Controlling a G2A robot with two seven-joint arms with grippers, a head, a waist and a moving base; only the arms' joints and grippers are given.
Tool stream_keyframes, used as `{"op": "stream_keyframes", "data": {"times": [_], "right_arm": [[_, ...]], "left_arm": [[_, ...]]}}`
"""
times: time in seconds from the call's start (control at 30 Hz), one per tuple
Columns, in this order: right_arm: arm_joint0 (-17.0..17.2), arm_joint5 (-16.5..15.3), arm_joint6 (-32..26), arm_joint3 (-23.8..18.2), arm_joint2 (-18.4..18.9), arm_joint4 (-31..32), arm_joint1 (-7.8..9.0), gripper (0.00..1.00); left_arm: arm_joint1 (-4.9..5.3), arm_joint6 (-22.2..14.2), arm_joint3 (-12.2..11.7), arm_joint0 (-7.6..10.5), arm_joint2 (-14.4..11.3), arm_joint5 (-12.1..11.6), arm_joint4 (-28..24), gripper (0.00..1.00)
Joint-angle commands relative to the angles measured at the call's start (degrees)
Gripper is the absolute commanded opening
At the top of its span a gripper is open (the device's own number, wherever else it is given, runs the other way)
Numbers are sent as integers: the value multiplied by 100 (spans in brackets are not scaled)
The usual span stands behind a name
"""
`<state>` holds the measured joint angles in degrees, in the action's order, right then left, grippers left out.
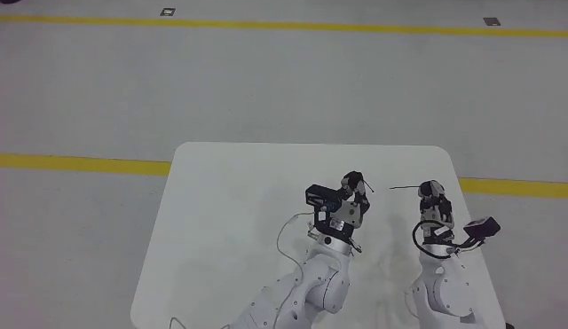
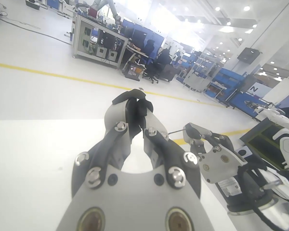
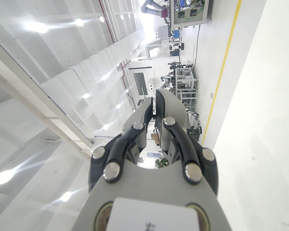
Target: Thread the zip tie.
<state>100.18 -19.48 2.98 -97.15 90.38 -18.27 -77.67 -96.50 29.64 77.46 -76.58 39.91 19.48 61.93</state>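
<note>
Pinching a thin black zip tie [image 1: 404, 187], our right gripper [image 1: 432, 188] closed above the smooth, round-cornered white table [image 1: 231, 240], our left gripper [image 1: 357, 184] above it too, fingertips [image 2: 115, 114] pressed together.

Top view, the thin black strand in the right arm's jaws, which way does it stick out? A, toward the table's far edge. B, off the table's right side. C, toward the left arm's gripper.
C: the black strand runs from the right gripper sideways toward the left gripper, stopping short of it.
</note>
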Motion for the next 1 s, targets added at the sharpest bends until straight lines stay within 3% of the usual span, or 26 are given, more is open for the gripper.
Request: {"op": "stream_keyframes", "data": {"times": [0.0,0.17,0.27,0.53,0.73,0.97], "right_arm": [[0,0,-3,1,0,-3,1,0],[0,0,-3,1,0,-3,1,0],[0,0,-3,1,0,-3,1,0],[-55,0,216,-219,-116,328,-61,0],[-138,0,551,-548,-124,509,-194,0],[-436,0,1066,-129,-440,1129,-370,0]], "left_arm": [[0,0,0,0,0,0,0,0],[9,-2,24,18,27,-1,-38,0],[-14,202,105,22,156,0,-187,0],[-163,266,-185,251,208,0,14,0],[-178,264,-229,271,216,0,18,0],[-178,264,-229,271,216,0,18,0]]}}
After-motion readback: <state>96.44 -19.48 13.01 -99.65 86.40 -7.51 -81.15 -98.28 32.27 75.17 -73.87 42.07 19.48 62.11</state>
